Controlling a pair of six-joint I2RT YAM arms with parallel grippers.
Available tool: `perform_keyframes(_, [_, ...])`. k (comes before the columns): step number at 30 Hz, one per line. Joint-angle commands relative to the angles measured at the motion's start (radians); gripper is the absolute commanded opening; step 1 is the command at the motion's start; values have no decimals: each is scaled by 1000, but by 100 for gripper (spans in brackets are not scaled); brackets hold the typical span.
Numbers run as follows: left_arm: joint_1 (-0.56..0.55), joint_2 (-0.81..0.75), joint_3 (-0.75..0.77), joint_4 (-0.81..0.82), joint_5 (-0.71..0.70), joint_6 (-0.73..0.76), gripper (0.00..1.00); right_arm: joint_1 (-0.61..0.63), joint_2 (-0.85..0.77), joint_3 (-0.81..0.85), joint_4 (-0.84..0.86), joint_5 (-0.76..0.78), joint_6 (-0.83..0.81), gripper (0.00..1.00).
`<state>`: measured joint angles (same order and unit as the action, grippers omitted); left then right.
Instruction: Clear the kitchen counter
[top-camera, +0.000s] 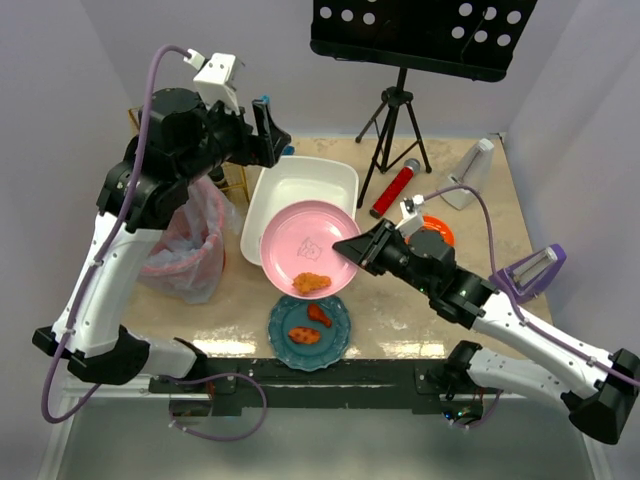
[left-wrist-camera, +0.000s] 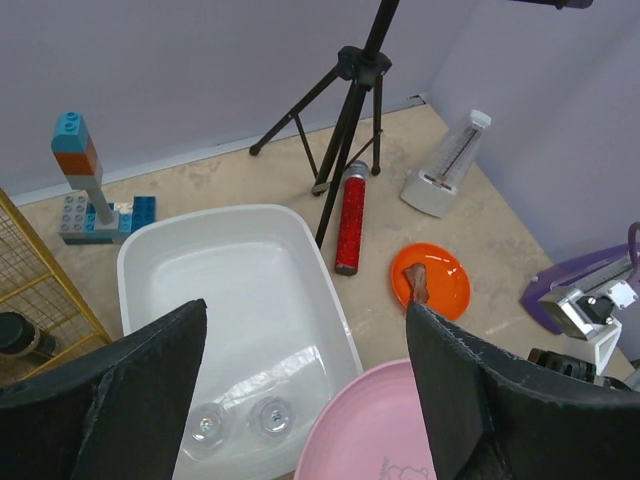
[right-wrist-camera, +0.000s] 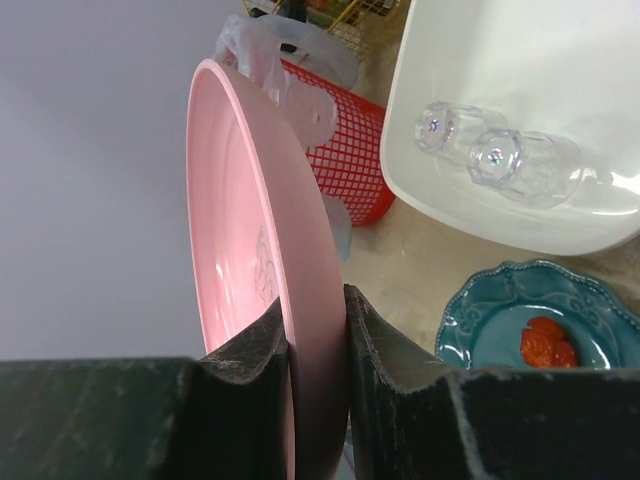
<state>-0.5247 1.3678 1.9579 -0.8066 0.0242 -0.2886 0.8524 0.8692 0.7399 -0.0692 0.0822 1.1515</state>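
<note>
My right gripper (top-camera: 355, 250) is shut on the right rim of a pink plate (top-camera: 305, 240). The plate hangs tilted above the kitchen counter (top-camera: 500, 215), its far edge over the white tub (top-camera: 300, 185). A fried piece (top-camera: 312, 283) sits at the plate's low near edge, above a teal plate (top-camera: 310, 332) that carries two food bits. The right wrist view shows the rim (right-wrist-camera: 300, 250) pinched between both fingers (right-wrist-camera: 385, 350). My left gripper (top-camera: 268, 130) is raised over the tub's far end, open and empty (left-wrist-camera: 305, 330). Two clear glasses (left-wrist-camera: 235, 420) lie in the tub (left-wrist-camera: 240, 270).
A red basket lined with a plastic bag (top-camera: 190, 240) stands left of the tub. An orange plate (left-wrist-camera: 432, 280) holding a food scrap, a red cylinder (left-wrist-camera: 350, 215), a metronome (left-wrist-camera: 445, 165) and a tripod stand (top-camera: 398, 125) are to the right. A brick tower (left-wrist-camera: 85, 175) stands behind the tub.
</note>
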Motion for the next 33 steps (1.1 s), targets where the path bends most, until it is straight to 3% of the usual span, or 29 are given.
perform_keyframes(1, [0, -24, 32, 38, -20, -26, 85, 2, 48, 108, 140, -61, 2, 0])
perform_keyframes(18, [0, -187, -11, 69, -66, -76, 85, 13, 592, 564, 178, -44, 5, 0])
perform_keyframes(33, [0, -239, -17, 35, -90, -70, 85, 149, 1048, 1110, 105, 50, -59, 0])
